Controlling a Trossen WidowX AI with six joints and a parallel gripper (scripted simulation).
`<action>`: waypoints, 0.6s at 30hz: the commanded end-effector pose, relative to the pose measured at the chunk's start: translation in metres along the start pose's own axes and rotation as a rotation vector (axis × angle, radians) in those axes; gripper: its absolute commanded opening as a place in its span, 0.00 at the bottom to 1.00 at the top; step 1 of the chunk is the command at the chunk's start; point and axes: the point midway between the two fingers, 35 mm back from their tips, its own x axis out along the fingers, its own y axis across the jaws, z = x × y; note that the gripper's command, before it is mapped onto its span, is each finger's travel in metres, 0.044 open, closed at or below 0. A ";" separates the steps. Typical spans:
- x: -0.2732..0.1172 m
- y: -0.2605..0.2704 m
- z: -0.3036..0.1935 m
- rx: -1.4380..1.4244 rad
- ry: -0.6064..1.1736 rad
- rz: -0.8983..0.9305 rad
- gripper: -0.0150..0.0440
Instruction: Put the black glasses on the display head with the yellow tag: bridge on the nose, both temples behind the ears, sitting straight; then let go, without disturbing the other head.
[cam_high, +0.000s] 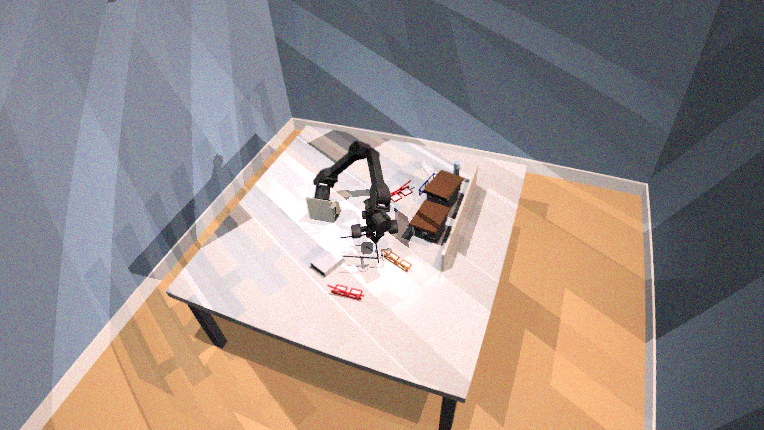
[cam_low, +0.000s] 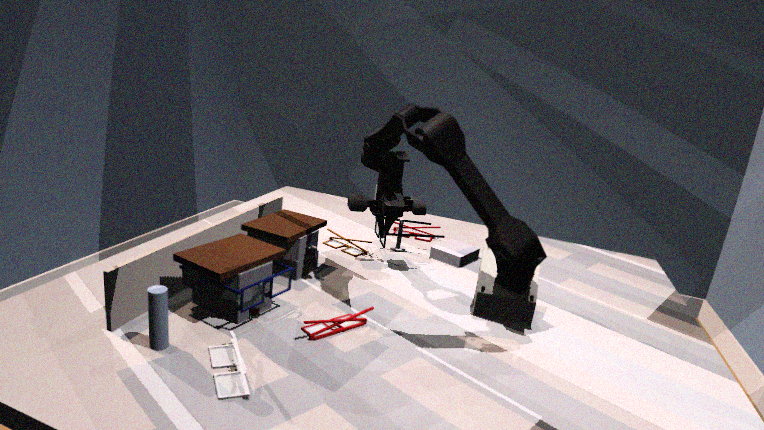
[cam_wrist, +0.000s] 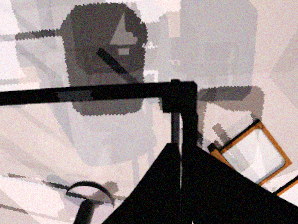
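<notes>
The pincer of the black robot arm is closed on the black glasses, gripping the front frame near one corner. The glasses hang just above the tabletop, in from the corner nearest the red glasses, their temples reaching out sideways. Orange glasses lie just beside the pincer. Toward the opposite long edge stand two display heads with brown tops, one wearing blue glasses; I cannot make out a yellow tag from here.

I would guess the black pair is light and stiff, with thin temples that could snag or bend if knocked. Smooth, slim bars may pivot in a grip this small. The bridge or middle of the front frame looks the best hold, leaving both temples free to pass the head and settle evenly.
</notes>
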 end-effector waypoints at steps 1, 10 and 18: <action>0.000 -0.003 0.005 0.000 -0.002 -0.006 0.25; 0.000 -0.004 0.010 0.000 -0.002 -0.006 0.25; 0.000 -0.005 0.014 0.000 -0.003 -0.006 0.25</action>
